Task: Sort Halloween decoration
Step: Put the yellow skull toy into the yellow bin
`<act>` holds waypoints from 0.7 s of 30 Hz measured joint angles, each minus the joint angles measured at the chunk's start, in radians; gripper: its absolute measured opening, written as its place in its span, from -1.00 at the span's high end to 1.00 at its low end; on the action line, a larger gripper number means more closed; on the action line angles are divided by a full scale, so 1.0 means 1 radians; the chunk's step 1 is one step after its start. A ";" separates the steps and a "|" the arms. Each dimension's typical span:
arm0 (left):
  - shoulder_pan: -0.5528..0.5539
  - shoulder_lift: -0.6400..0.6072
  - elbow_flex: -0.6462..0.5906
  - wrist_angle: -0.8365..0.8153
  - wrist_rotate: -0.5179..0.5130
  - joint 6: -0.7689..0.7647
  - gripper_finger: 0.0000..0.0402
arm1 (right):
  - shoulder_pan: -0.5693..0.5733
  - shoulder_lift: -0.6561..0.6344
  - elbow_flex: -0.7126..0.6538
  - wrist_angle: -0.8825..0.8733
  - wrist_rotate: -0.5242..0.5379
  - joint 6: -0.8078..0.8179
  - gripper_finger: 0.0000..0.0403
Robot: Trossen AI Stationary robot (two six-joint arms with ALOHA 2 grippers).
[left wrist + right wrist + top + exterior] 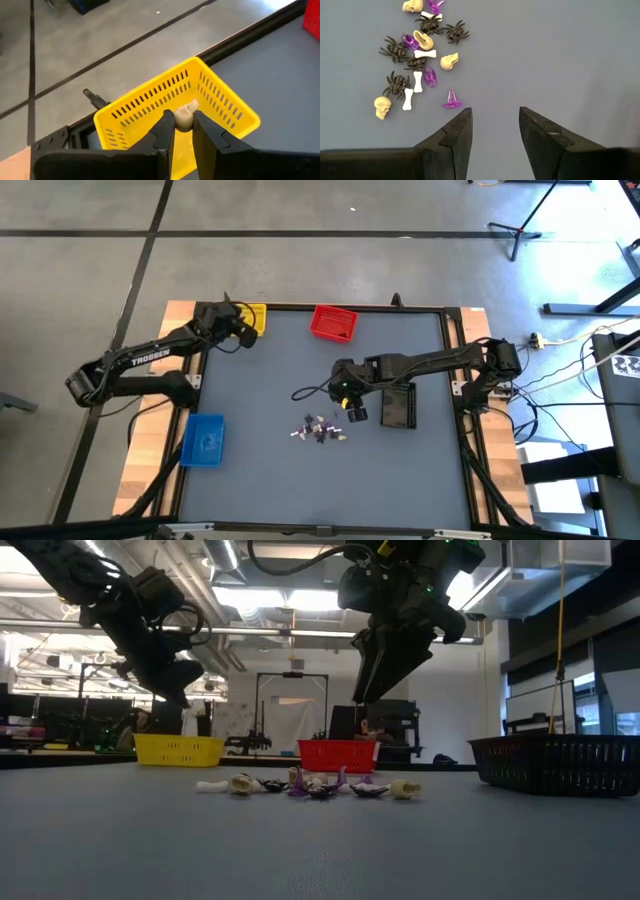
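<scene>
- Holding a pale tan skull trinket [184,119], the left gripper [183,131] hangs above the yellow bin [220,107] at the far left corner of the tabletop [270,370]; jaws pinched on the skull.
- Right gripper [495,131] hovers over bare tabletop just beside the pile of Halloween decoration [417,55]; jaws spread, nothing between them.
- Pile lies near the tabletop's middle, toward the near edge [320,429]: dark spiders, white bones, tan skulls, purple witch hats, mostly touching or overlapping.
- One purple hat [452,100] sits at the pile's edge, nearest the right gripper's fingers [457,135].
- Red bin [333,322] stands at the far edge, centre; blue bin [203,439] at the left near side; black bin [398,405] at the right, just beside the right arm.
- Low view: both grippers well above the surface, the pile in a low row in front of the red bin [337,754].
</scene>
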 joint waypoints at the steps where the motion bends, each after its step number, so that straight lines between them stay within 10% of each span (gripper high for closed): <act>1: 0.005 0.000 0.000 -0.004 0.003 0.000 0.81 | 0.000 0.000 0.000 0.000 0.000 -0.001 0.20; 21: 0.039 0.000 0.000 -0.045 0.005 -0.032 0.59 | 0.000 0.000 0.000 0.000 0.000 -0.003 0.20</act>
